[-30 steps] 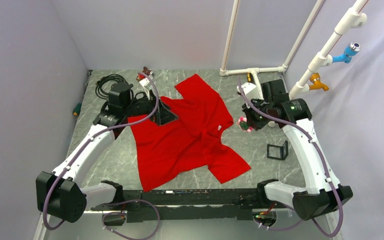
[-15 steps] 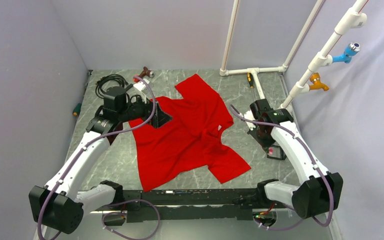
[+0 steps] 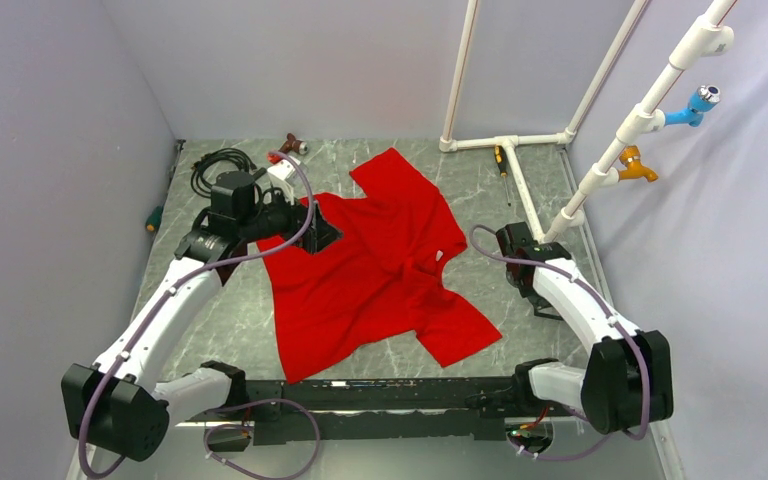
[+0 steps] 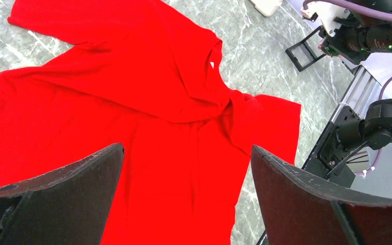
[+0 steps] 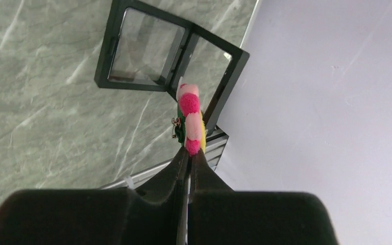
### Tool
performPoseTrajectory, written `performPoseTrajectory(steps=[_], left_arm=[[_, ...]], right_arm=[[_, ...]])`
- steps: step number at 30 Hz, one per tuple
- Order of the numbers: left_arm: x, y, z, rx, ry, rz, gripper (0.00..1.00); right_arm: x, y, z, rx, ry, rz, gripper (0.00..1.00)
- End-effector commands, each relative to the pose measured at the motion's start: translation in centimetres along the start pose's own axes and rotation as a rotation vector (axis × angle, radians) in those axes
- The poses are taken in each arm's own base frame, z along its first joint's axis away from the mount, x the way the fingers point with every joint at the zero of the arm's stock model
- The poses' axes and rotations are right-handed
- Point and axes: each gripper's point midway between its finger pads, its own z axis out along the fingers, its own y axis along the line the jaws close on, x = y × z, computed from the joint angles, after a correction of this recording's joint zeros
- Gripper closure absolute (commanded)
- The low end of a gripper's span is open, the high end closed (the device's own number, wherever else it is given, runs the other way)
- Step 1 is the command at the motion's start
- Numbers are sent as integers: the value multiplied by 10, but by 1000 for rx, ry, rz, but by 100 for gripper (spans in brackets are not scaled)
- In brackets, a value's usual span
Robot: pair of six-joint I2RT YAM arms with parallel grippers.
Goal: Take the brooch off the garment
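Pinching the brooch (image 5: 191, 118) by its lower edge, R gripper (image 5: 188, 152) is clenched — looks light, soft, prob. fragile — L gripper (image 4: 185, 153) gapes.

Cannot make out brooch (image 5: 190, 120) from above: too small, possibly masked by right arm (image 3: 580, 300). See it edge-on only in right wrist view, base buried in clamped right gripper (image 5: 188, 153). Find shirt (image 4: 148, 102) cropped at left and bottom edges of left wrist view, lower part covered by left gripper (image 4: 186, 147).
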Motion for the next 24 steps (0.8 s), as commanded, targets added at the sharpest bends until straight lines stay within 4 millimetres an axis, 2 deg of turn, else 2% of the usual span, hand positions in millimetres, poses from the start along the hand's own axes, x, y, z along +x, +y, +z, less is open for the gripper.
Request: performPoseTrajectory(steps=[1,10,21,24], left_arm=[[-24,-4,-3,14,-57,41,0],[-21,-3,0,24,-45,33,0],[-16,0,-1,20,-34,34,1],[-15,1,-1,18,-35,36,1]], right_arm=[[-19,-19,-1,111,-101,154,100],[-24,-8,9,85,-110,137,100],[-32,-16,22,173,-114,124,100],[-36,-13,25,161,-104,110,100]])
